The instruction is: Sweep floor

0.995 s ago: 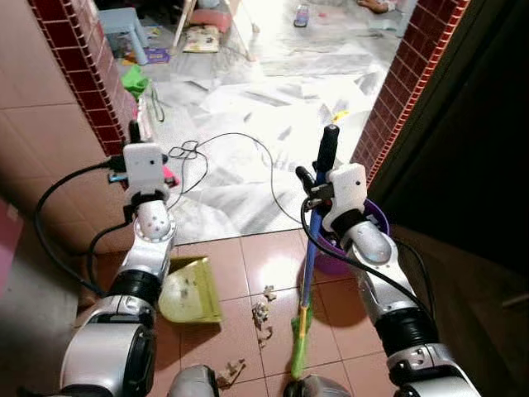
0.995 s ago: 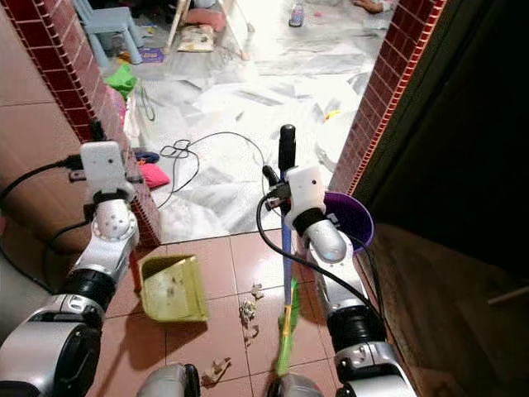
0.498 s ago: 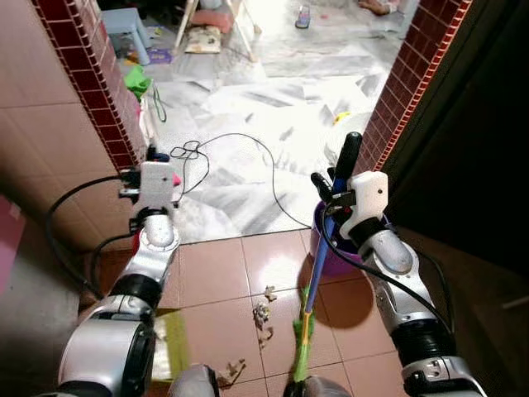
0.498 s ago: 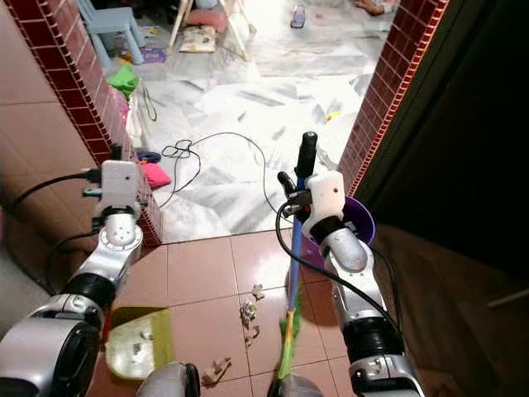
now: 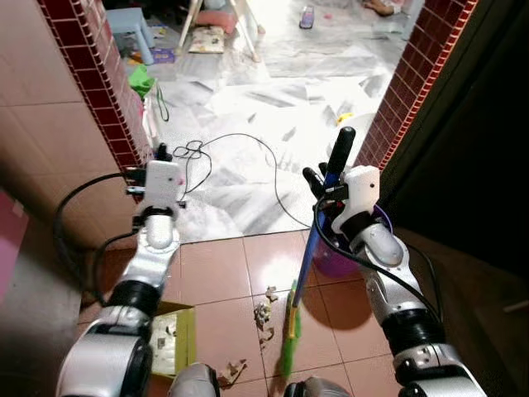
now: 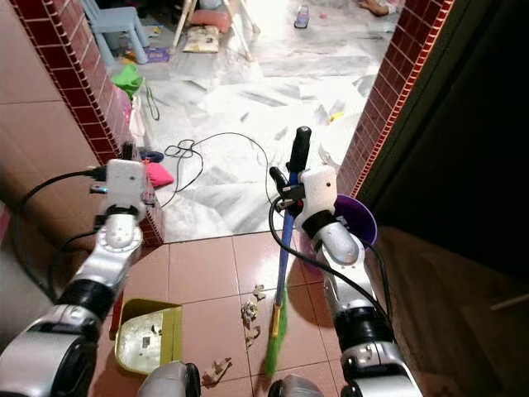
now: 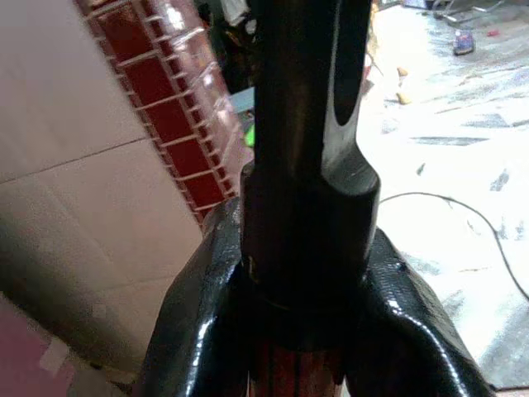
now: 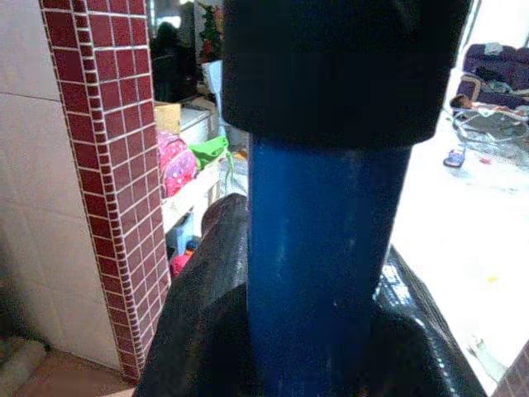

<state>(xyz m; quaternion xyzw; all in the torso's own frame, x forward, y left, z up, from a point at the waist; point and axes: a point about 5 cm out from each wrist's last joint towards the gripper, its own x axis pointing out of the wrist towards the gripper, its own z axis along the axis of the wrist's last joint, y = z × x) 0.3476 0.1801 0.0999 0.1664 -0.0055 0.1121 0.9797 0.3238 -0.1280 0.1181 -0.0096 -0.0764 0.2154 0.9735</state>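
My right gripper is shut on a broom, high on its blue handle just under the black cap. The broom leans, and its green bristles touch the red tile floor. In the right wrist view the blue handle fills the gap between the fingers. My left gripper is raised by the brick pillar and shut on the dark handle of a yellow-green dustpan. The dustpan hangs low on the left with scraps in it. Paper scraps lie on the tiles between dustpan and bristles.
A purple bucket stands behind the right arm by the brick doorway edge. A black cable loops over the white marble floor beyond. A brick pillar rises at the left, with toys, a stool and clutter farther back.
The dustpan has been pulled back from beside the scraps toward my left foot and tipped up. The broom's bristles have shifted a little left, toward the scraps.
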